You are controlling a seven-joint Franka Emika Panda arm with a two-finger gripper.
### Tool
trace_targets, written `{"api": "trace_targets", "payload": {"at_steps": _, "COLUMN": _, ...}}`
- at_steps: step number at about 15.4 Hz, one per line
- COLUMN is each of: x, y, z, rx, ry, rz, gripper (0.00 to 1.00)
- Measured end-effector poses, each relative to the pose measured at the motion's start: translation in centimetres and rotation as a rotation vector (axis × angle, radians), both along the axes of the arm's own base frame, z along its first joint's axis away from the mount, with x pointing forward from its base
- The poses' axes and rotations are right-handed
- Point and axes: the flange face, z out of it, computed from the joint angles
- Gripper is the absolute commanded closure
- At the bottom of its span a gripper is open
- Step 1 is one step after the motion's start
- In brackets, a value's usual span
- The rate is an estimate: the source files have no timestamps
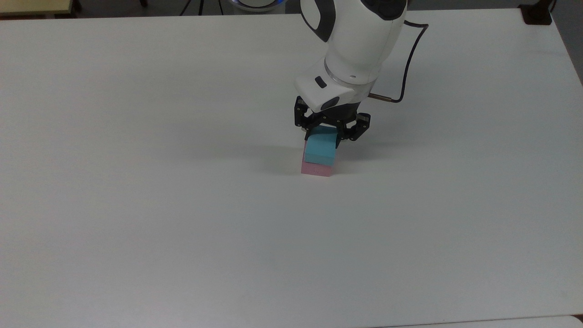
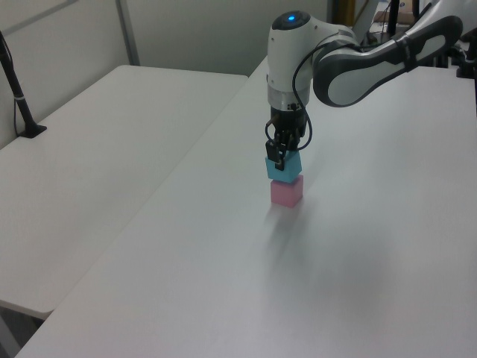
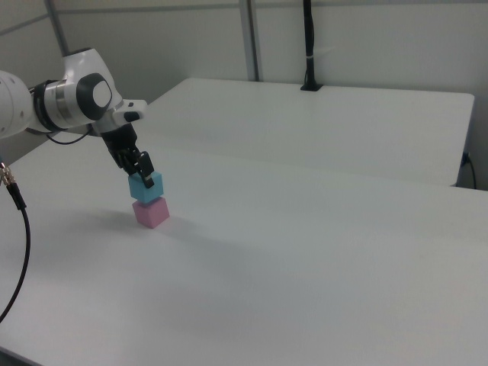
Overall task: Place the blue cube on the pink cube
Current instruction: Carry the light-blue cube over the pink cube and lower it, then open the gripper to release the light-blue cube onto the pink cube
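The blue cube (image 1: 319,149) (image 2: 282,168) (image 3: 146,188) is tilted and a little off-centre on top of the pink cube (image 1: 315,169) (image 2: 287,192) (image 3: 151,212), which stands on the white table (image 1: 182,205). My gripper (image 1: 324,135) (image 2: 281,154) (image 3: 142,169) comes down from above and is opening around the blue cube, a black finger on each side of its upper part. The white arm rises behind the stack in the top view. Most of the pink cube's top is hidden under the blue cube.
A black cable (image 1: 405,59) loops from the wrist over the table. A second white table (image 2: 97,149) adjoins at the left view's left, with a black post (image 2: 19,97) on it. Open tabletop surrounds the stack.
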Motion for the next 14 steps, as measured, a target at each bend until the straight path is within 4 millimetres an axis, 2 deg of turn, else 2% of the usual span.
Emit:
{"api": "trace_targets", "payload": {"at_steps": 6, "x": 0.1, "y": -0.1, "z": 0.1, "rx": -0.002, "ry": -0.006, "rz": -0.014, "gripper": 0.0}}
{"api": "trace_targets", "payload": {"at_steps": 8, "x": 0.3, "y": -0.4, "z": 1.2, "rx": 0.003, "ry": -0.026, "rz": -0.021, "gripper": 0.0}}
{"api": "trace_targets", "payload": {"at_steps": 10, "x": 0.1, "y": -1.9, "z": 4.3, "rx": -0.002, "ry": -0.041, "rz": -0.05, "gripper": 0.0}}
{"api": "trace_targets", "payload": {"at_steps": 11, "x": -0.6, "y": -3.5, "z": 7.3, "rx": -0.013, "ry": -0.042, "rz": -0.078, "gripper": 0.0}}
{"api": "trace_targets", "payload": {"at_steps": 14, "x": -3.0, "y": -7.2, "z": 13.2, "rx": -0.031, "ry": -0.027, "rz": -0.135, "gripper": 0.0}}
